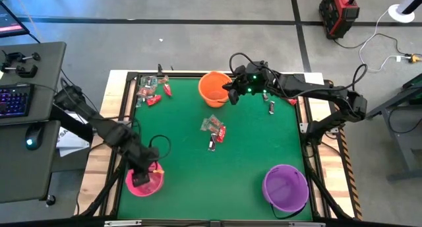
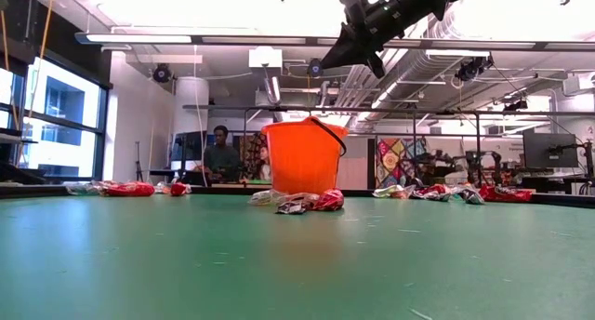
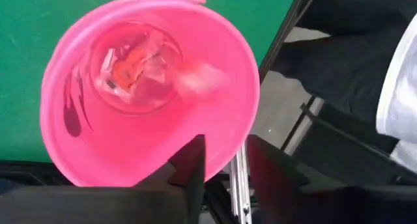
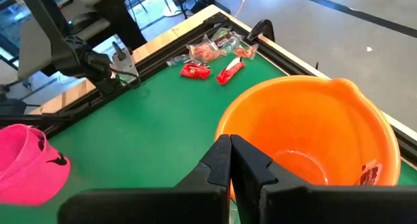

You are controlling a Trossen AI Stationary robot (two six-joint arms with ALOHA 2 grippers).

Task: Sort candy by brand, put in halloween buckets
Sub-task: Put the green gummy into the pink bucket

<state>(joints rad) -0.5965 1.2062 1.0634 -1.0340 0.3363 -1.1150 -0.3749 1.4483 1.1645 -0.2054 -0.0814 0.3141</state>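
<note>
Right gripper (image 1: 232, 95) hangs above the round orange plastic bucket's (image 1: 214, 88) rim, jaws clenched, apparently empty. Left gripper (image 1: 141, 175), jaws released, hovers over the pink plastic bucket (image 1: 146, 183). Loose wrapped candy (image 1: 214, 130) lies mid-counter, nearer the right arm.

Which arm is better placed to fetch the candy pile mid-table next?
Probably the right. The right gripper hangs by the orange bucket, fingers shut and empty, close to the middle pile. The left gripper, open, is over the pink bucket, farther off.
</note>
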